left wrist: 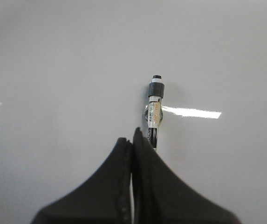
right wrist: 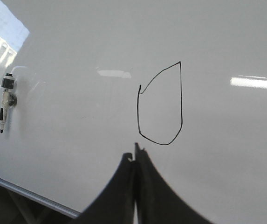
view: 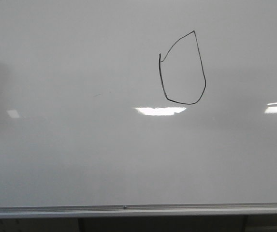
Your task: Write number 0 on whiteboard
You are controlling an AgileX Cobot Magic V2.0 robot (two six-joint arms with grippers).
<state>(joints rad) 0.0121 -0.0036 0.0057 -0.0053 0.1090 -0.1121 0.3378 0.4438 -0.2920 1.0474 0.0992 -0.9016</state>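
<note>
— Where's the zero?
— The zero (view: 182,68) sits right of the whiteboard's (view: 70,159) middle (lopsided, pointed on top).
— Your claws?
— My left claw (left wrist: 133,135) and right claw (right wrist: 135,153) are both pressed together, empty; a marker (right wrist: 5,101) lies on the board.

— What did the robot's hands look like?
— The left gripper (left wrist: 133,140) had two black fingers, wide at the base and thin at the tips.
— And the other one?
— The right gripper (right wrist: 135,156) looked the same: black, smooth and pointed.
</note>
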